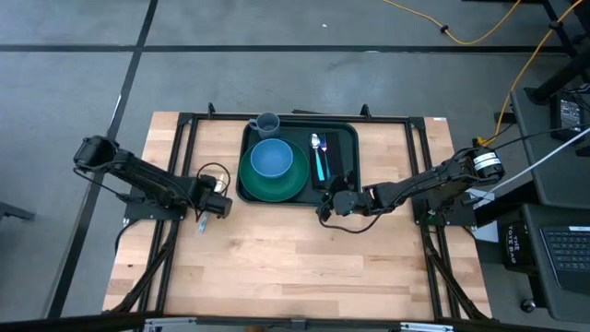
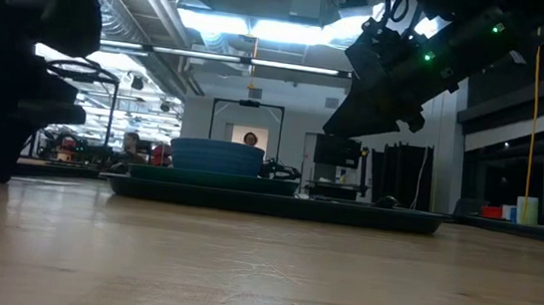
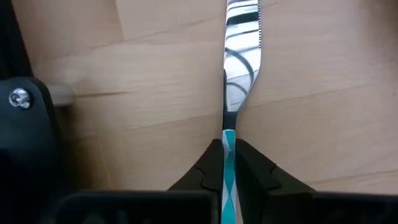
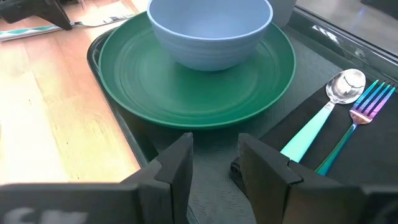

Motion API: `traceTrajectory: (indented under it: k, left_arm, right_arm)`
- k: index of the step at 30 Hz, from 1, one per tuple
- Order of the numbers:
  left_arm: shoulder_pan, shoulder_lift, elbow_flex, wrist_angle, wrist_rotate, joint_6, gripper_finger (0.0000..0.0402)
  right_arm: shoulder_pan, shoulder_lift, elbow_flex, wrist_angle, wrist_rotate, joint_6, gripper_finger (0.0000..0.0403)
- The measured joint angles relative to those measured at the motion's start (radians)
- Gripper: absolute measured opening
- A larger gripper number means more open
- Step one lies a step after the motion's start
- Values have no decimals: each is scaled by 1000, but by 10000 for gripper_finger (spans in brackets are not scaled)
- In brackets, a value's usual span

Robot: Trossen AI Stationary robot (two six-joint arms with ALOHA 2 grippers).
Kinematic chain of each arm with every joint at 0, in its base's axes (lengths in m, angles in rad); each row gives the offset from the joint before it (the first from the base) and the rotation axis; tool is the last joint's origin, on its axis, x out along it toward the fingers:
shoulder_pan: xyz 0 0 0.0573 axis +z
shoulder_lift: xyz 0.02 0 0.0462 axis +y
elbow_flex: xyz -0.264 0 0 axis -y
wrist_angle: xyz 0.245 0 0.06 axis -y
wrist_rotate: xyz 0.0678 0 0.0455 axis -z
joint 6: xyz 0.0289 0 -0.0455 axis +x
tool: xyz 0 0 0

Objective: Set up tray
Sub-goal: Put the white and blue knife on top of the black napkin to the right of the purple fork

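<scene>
Left gripper [image 3: 227,163] is pinching the knife [image 3: 241,68] by its teal handle, low over bare wood. Thin grip, so it might twist or slip mid-carry. Farther over, right gripper [image 4: 214,163] hangs half-spread at the tray [image 1: 347,136] edge, possibly blocking the way.

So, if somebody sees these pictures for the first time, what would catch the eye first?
Probably the dark green tray at the far middle of the table, carrying a green plate with a blue bowl on it, a grey cup in its far corner, and a spoon and fork on a black napkin. Next, the left gripper, left of the tray, is shut on a knife with a teal handle. The right gripper hovers open over the tray's near edge.
</scene>
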Motion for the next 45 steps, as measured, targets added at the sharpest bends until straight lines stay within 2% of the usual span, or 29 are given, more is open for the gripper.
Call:
traceTrajectory:
  k: [14,25,38,45]
  left_arm:
    - [-141,-28,-5,-16,-127,-117,7]
    - [-197,-155,-5,-14,-318,-116,6]
    - [-260,-317,-3,162,-558,96,5]
    - [-264,-356,-2,331,-607,291,5]
  right_arm:
    - [0,0,0,0,0,0,133]
    - [0,0,0,0,0,0,133]
    - [0,0,0,0,0,0,133]
    - [0,0,0,2,0,2,133]
